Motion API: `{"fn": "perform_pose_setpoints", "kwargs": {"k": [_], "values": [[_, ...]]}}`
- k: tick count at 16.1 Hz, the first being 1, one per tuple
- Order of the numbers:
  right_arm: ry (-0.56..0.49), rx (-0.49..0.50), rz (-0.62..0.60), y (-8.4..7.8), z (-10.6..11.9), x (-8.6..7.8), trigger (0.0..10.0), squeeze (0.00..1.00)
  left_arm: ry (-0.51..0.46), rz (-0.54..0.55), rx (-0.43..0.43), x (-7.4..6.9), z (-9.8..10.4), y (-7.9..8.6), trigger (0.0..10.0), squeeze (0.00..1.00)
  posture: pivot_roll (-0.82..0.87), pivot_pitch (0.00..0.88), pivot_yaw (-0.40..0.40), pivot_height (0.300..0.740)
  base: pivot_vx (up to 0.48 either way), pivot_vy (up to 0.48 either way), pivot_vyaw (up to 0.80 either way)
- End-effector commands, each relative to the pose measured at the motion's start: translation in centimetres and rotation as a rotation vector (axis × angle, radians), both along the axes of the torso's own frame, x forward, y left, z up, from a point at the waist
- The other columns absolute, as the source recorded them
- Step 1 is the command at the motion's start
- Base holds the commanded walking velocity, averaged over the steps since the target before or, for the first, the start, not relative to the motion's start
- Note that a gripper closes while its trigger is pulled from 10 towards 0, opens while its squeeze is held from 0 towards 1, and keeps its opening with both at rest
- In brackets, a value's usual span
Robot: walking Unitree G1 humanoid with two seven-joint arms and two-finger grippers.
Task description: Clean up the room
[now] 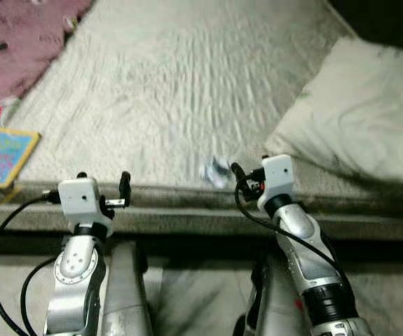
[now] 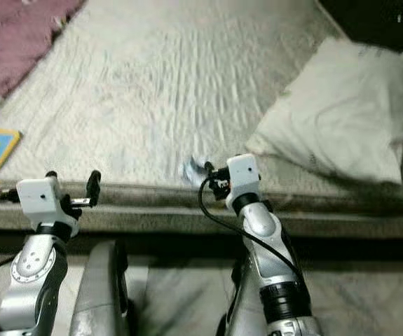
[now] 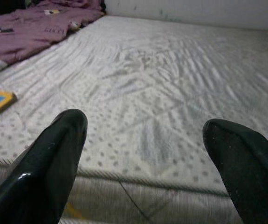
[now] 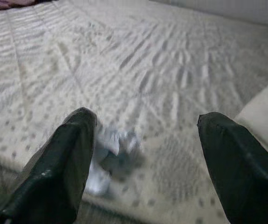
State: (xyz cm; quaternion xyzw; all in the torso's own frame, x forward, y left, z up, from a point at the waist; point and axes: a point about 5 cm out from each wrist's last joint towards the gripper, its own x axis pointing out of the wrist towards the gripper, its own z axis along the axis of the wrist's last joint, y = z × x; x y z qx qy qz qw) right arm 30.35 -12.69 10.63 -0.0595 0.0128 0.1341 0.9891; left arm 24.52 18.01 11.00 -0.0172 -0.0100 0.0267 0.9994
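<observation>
A small crumpled white and blue scrap (image 1: 216,171) lies on the quilted white mattress (image 1: 173,84), close to its front edge. My right gripper (image 1: 250,169) hovers at that edge just right of the scrap, open. In the right wrist view the scrap (image 4: 113,151) sits beside one fingertip (image 4: 75,149), partly inside the gap, and nothing is gripped. Further left along the same edge, my left gripper (image 1: 103,179) is open with bare mattress ahead between its fingers (image 3: 54,154).
A white pillow (image 1: 362,119) lies on the bed's right side. A blue and yellow book (image 1: 1,154) rests at the left front corner. A purple blanket (image 1: 19,42) with printed figures on it covers the far left. A dark bed frame edge (image 1: 201,213) runs below the mattress.
</observation>
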Motion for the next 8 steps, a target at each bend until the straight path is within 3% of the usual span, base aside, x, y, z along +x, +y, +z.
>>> {"fn": "perform_pose_setpoints", "kwargs": {"k": [1, 4, 8], "values": [[0.002, -0.010, 0.027, 0.38, -0.16, 0.12, 10.0, 0.00, -0.002, -0.006, -0.003, 0.14, -0.03, 0.02, 10.0, 0.00, -0.07, 0.080, -0.047, 0.497, 0.341, 0.000, 0.45], [-0.007, -0.020, 0.032, 0.62, -0.25, 0.30, 10.0, 0.00, 0.006, -0.024, -0.008, 0.19, -0.22, -0.24, 10.0, 0.00, -0.06, 0.040, -0.045, 0.497, 0.308, 0.000, 0.71], [-0.005, -0.008, 0.031, 0.82, -0.43, 0.50, 10.0, 0.00, 0.011, -0.024, -0.025, 0.23, -0.29, -0.49, 10.0, 0.00, -0.06, 0.037, -0.047, 0.497, 0.000, 0.000, 0.00]]}}
